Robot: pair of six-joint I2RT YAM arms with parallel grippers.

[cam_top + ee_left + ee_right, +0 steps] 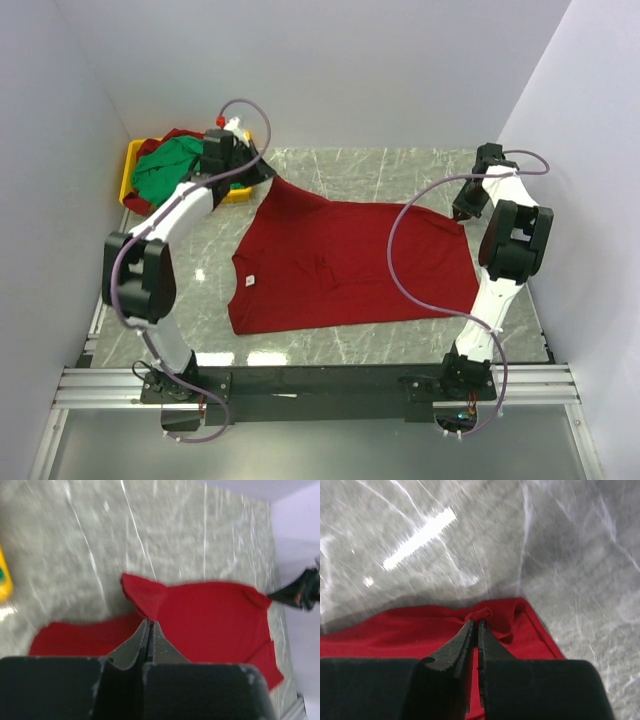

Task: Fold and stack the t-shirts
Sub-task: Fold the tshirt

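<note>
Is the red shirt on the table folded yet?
No, the red shirt lies spread out, one corner held up off the table, its neck label showing.

From my station I count two arms, the left arm (175, 215) and the right arm (500, 275), and two grippers, the left gripper (149, 623) and the right gripper (476, 624). I see two purple cables (395, 240), one looping off each arm. There is one table (400, 170) and one yellow tray (131, 165). One deep red t-shirt (340, 260) carries one white label (250, 281). The tray holds one green t-shirt (160, 168) and some red cloth (178, 135) — one shirt or several, I cannot tell. That makes three shirts at least.
</note>
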